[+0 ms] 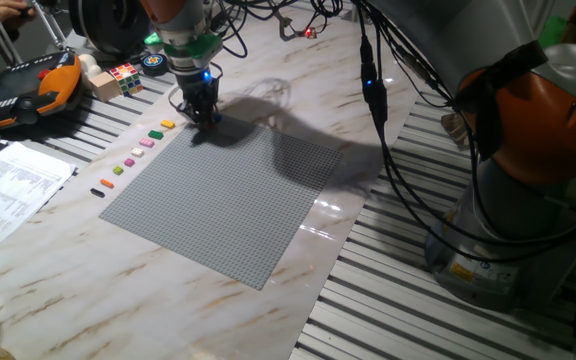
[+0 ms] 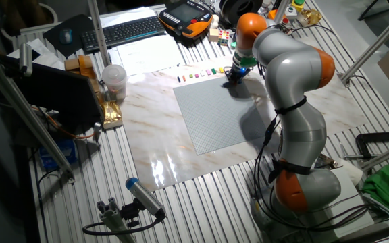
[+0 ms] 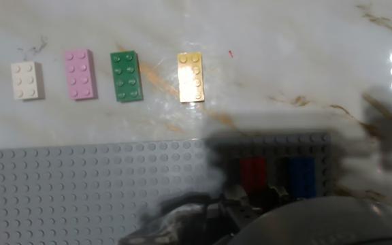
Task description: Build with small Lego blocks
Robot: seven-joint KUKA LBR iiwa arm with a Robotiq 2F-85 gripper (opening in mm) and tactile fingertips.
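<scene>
My pincer [image 1: 204, 112] sits low over the far corner of the baseplate [image 1: 238, 195]; whether the fingers are spread or pinching I cannot tell, since the hand view is dark and blurred at its base. That view shows a red brick [image 3: 253, 174] and a blue brick [image 3: 303, 175] side by side on the plate's corner studs, right under the fingers. Judgement: I am seating or releasing a brick here. To do it well: press straight down, keep studs aligned, avoid nudging the neighbour, lift vertically. Remaining bricks wait in a row on the worktop [image 1: 168, 290] beside the plate: yellow brick [image 3: 191, 77], green brick [image 3: 126, 75], pink brick [image 3: 79, 73], white brick [image 3: 27, 80].
</scene>
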